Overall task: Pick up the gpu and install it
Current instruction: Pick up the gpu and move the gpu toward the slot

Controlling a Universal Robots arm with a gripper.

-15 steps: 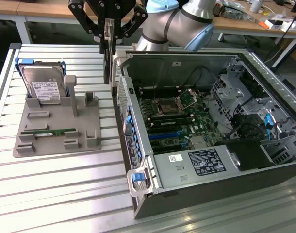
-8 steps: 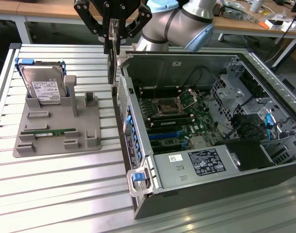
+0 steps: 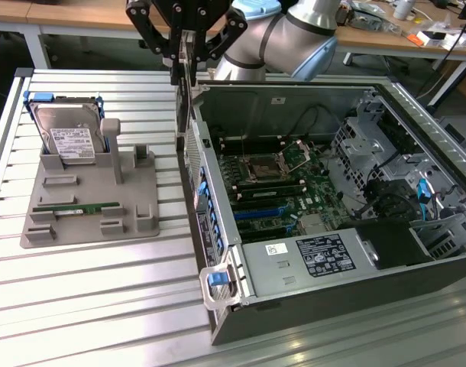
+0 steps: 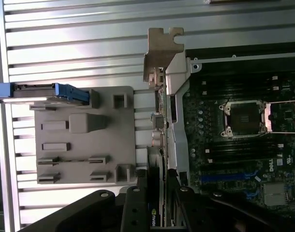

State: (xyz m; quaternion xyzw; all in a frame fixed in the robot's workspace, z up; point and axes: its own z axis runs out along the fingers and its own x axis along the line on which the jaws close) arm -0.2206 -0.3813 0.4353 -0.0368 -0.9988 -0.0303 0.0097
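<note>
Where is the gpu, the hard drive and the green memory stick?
gpu point(image 4: 159, 55), wrist view, on its silver end bracket.
hard drive point(image 3: 71, 144), exterior view, on its white label.
memory stick point(image 3: 76, 206), exterior view, on its green middle.

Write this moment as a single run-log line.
gripper: shut on gpu | gpu: vertical, over computer case side wall, not seated | hard drive, memory stick: on grey holder
</note>
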